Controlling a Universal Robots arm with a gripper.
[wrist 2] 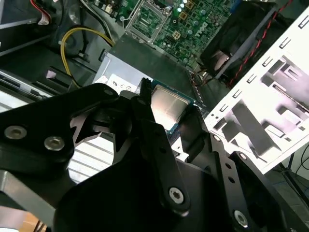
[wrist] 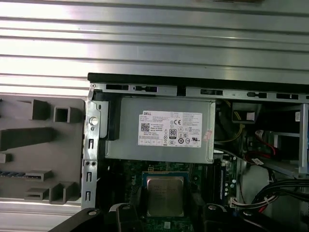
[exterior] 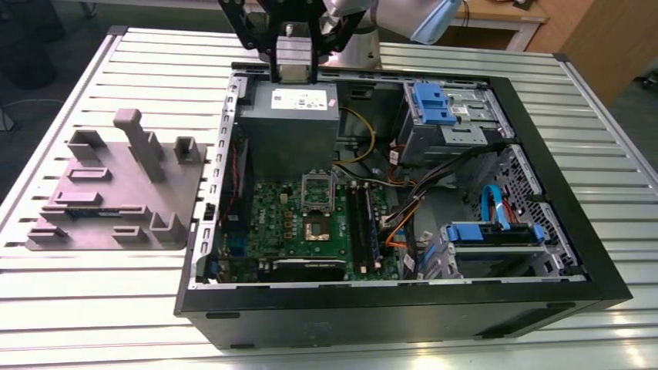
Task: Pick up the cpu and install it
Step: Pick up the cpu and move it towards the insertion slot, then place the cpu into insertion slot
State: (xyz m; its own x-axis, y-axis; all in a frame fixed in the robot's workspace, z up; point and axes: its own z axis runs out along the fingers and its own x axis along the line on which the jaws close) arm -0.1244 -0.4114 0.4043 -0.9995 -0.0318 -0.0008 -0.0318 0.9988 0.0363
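The cpu [wrist: 165, 195], a small square chip with a silver-grey top and green rim, hangs level between my black fingers [wrist: 126, 215], and my gripper [wrist: 165, 212] is shut on it. In the second wrist view the cpu [wrist 2: 166, 107] sits clamped in the gripper [wrist 2: 168, 115] above the power supply's edge. In the exterior view the gripper [exterior: 293, 65] hovers over the far end of the open computer case [exterior: 411, 308]. The motherboard's cpu socket [exterior: 317, 227] lies open farther in, its load plate [exterior: 316, 187] raised; the socket [wrist 2: 147, 19] also shows in the second wrist view.
A grey power-supply box [exterior: 290, 116] lies below the gripper. Black memory slots [exterior: 362, 220], loose cables [exterior: 406, 193] and blue-tabbed drive bays [exterior: 442, 104] fill the case. A grey fixture tray [exterior: 113, 193] stands on the slatted table at the exterior view's left.
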